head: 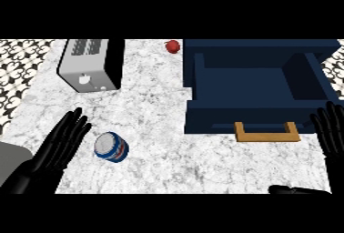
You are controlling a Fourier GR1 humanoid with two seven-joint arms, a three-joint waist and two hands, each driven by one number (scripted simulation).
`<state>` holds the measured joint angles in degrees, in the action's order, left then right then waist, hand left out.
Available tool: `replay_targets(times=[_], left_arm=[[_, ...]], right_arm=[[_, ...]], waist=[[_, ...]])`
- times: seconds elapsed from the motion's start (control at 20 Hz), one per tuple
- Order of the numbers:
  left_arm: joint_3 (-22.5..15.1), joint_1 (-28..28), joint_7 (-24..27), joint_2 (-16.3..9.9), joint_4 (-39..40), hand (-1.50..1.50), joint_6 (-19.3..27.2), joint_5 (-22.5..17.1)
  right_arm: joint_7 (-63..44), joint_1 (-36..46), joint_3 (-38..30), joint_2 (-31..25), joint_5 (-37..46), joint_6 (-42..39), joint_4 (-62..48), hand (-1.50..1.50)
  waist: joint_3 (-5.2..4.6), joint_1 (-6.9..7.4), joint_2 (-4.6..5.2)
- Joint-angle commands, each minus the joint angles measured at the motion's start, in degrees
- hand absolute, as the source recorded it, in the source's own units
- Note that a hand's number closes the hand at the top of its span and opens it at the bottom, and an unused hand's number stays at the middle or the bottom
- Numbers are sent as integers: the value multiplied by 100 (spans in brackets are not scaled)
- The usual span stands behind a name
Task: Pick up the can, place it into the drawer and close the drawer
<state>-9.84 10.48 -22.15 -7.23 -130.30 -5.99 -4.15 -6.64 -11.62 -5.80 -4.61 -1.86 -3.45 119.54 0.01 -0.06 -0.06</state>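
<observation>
Can (111, 146) sits just right of the left hand (59, 143), not touched, tilted with its silver top facing up toward the view; long axis hard to call. Left hand flat, fingers straight, holding nothing, clearly nearer the can. Right hand (331, 129) open too, fingers up, empty, well right of the can past the drawer (252, 98). Drawer lies open up-right of the can, wooden handle (266, 133) facing front. Marble counter (154, 113); toaster (91, 63) above the can, small red fruit (173, 46) further back
</observation>
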Motion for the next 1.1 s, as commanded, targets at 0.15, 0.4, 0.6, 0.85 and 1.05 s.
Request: replay_targets(times=[0.15,0.4,0.6,0.85,1.05], left_arm=[[84,141,175,119,363,-150,-44,253],[470,-843,205,203,1341,-150,29,156],[523,176,1300,130,1556,-150,-456,57],[463,-260,1315,318,1924,-150,-299,339],[400,-84,1804,408,2298,-150,-233,548]], right_arm=[[-132,-29,64,119,152,21,112,-150],[-191,169,-656,-320,-526,-361,27,-150],[565,-414,-495,-75,-263,-500,-246,-150],[526,-183,-656,-56,-295,-569,-349,-150],[692,-273,-121,317,328,-376,-382,-150]], waist=[[-1,4,2],[0,-34,11],[-1,-4,3],[0,0,3],[-1,7,3]])
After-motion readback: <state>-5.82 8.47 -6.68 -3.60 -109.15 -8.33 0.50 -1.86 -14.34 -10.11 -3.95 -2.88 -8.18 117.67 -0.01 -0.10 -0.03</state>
